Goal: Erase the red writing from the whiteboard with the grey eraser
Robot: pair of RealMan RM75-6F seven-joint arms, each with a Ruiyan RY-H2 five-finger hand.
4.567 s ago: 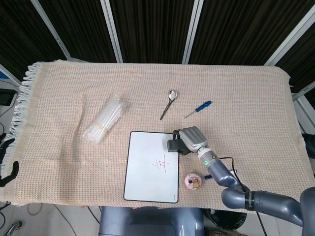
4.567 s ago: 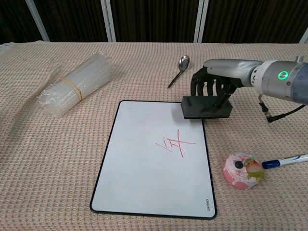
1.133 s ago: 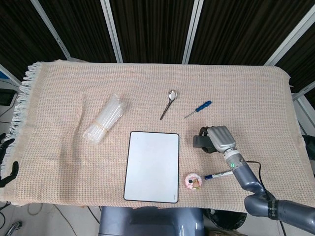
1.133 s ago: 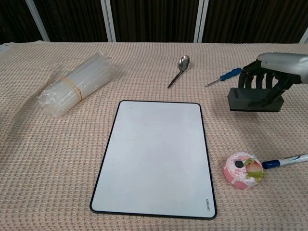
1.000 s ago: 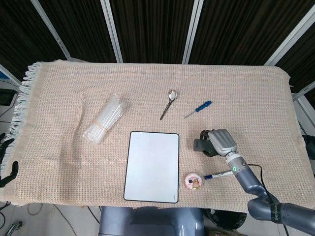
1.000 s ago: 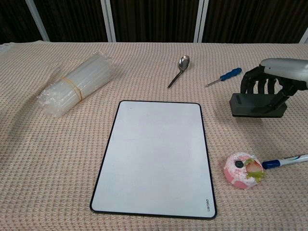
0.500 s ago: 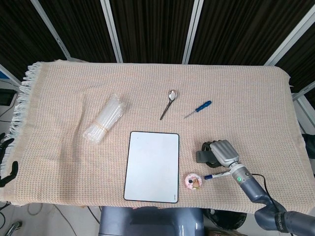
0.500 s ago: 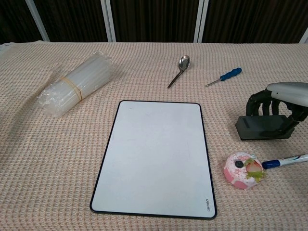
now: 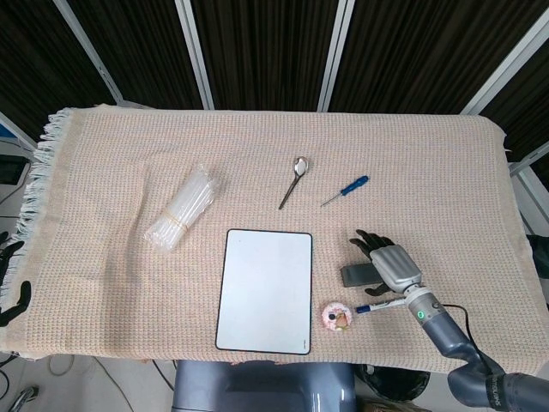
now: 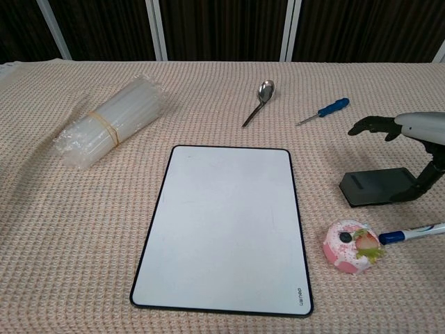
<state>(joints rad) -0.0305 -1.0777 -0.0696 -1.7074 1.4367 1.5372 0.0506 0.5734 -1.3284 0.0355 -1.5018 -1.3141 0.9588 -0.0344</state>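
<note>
The whiteboard (image 9: 264, 290) (image 10: 222, 226) lies on the beige cloth near the front edge, and its white face shows no red writing. To its right the grey eraser (image 9: 358, 274) (image 10: 375, 186) rests flat on the cloth. My right hand (image 9: 390, 262) (image 10: 410, 136) hovers over the eraser's right end with its fingers stretched out above it. The thumb reaches down beside that end; whether it touches is unclear. Dark finger-like shapes (image 9: 10, 296) at the far left edge of the head view may be my left hand.
A bundle of clear tubes (image 9: 180, 209) (image 10: 111, 122) lies at the left. A spoon (image 9: 293, 180) (image 10: 260, 99) and a blue screwdriver (image 9: 346, 190) (image 10: 323, 110) lie behind the board. A pink toy (image 9: 336, 316) (image 10: 350, 246) and a blue-capped marker (image 9: 377, 305) (image 10: 411, 233) sit front right.
The red writing is gone from the board. My right hand carried the eraser to the right, set it on the cloth and spread its fingers off it.
</note>
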